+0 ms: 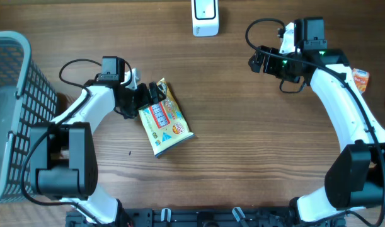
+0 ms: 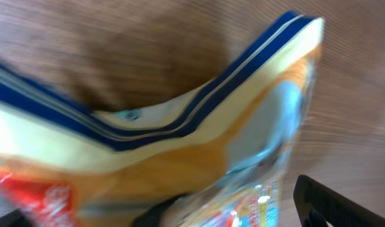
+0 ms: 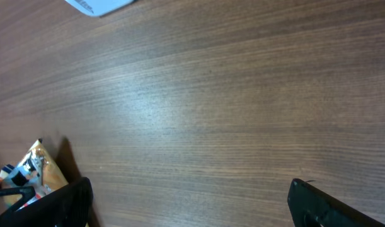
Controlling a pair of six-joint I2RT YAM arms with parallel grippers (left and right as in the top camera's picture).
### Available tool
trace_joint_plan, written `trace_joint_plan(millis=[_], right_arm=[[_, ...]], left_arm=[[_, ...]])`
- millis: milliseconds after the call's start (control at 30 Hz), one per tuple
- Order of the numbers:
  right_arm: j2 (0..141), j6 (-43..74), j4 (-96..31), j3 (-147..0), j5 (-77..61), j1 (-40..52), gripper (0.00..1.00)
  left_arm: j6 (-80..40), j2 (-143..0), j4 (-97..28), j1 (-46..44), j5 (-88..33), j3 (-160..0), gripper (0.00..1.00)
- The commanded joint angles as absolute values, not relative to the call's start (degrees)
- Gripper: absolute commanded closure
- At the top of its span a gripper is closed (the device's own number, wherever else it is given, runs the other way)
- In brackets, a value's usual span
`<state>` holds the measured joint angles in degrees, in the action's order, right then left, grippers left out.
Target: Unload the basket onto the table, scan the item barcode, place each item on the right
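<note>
The item, a yellow and blue snack bag (image 1: 166, 120), lies flat on the wooden table left of centre. My left gripper (image 1: 149, 94) is at the bag's upper left end, open, its fingers set wide on either side of that end. In the left wrist view the bag (image 2: 179, 139) fills the lower left of the frame, blurred, and one dark finger (image 2: 343, 205) shows at the right edge. A white scanner (image 1: 205, 17) stands at the table's far edge. My right gripper (image 1: 259, 62) hangs open over bare wood at the upper right, with nothing between its fingers (image 3: 331, 205).
A grey mesh basket (image 1: 16, 107) takes up the left edge of the table. A small orange packet (image 1: 360, 78) lies at the far right, beside the right arm. In the right wrist view the bag (image 3: 28, 171) shows at the lower left.
</note>
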<state>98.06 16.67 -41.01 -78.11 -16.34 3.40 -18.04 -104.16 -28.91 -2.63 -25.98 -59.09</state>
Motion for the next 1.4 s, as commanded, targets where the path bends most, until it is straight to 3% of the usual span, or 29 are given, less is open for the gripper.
trace_joint_plan(millis=[0,33,100,133,167,200,267,500,600,800,1067,1233,1267,1333,1367], right_arm=[[98.83,17.10,-40.99,-78.26,-15.46,3.36,0.00],[98.83,17.10,-40.99,-78.26,-15.46,3.36,0.00],[98.83,17.10,-40.99,-78.26,-15.46,3.36,0.00],[98.83,17.10,-41.01,-78.26,-15.46,3.36,0.00],[98.83,17.10,-40.99,-78.26,-15.46,3.36,0.00],[98.83,17.10,-40.99,-78.26,-15.46,3.36,0.00],[98.83,17.10,-40.99,-78.26,-15.46,3.36,0.00],[98.83,17.10,-41.01,-78.26,-15.46,3.36,0.00],[98.83,17.10,-40.99,-78.26,-15.46,3.36,0.00],[98.83,17.10,-40.99,-78.26,-15.46,3.38,0.00],[98.83,17.10,-40.99,-78.26,-15.46,3.38,0.00],[98.83,17.10,-40.99,-78.26,-15.46,3.36,0.00],[98.83,17.10,-40.99,-78.26,-15.46,3.36,0.00],[98.83,17.08,-40.99,-78.26,-15.46,3.36,0.00],[98.83,17.10,-40.99,-78.26,-15.46,3.36,0.00]], left_arm=[[-16.71,-110.59,-25.87,-2.76,-28.93,-57.19,0.04],[-16.71,-111.61,-24.84,-2.76,-28.91,-57.17,0.20],[-16.80,-112.86,-22.98,-2.76,-28.69,-57.17,0.61],[-17.15,-112.88,-22.44,-2.76,-27.55,-57.17,0.74],[-17.15,-112.88,-22.41,-2.76,-27.09,-57.21,0.80],[-17.21,-112.81,-22.98,-2.72,-24.21,-57.36,0.96],[-19.20,-112.36,-26.24,-2.72,-18.72,-58.78,0.96],[-23.22,-99.83,-54.92,-4.12,1.85,-81.08,0.96],[-23.66,-95.50,-64.77,-10.17,14.20,-89.84,0.96],[-34.17,-97.36,-78.76,-20.49,43.42,-90.35,0.96],[-35.40,-105.82,-81.10,-20.47,38.20,-90.17,0.96],[-38.15,-115.77,-80.31,-25.50,37.32,-90.06,0.96],[-38.20,-116.05,-79.07,-26.65,35.40,-90.06,0.94],[-38.17,-116.05,-75.40,-29.54,30.35,-90.08,0.50],[-38.15,-116.05,-74.52,-30.63,28.91,-90.08,0.37]])
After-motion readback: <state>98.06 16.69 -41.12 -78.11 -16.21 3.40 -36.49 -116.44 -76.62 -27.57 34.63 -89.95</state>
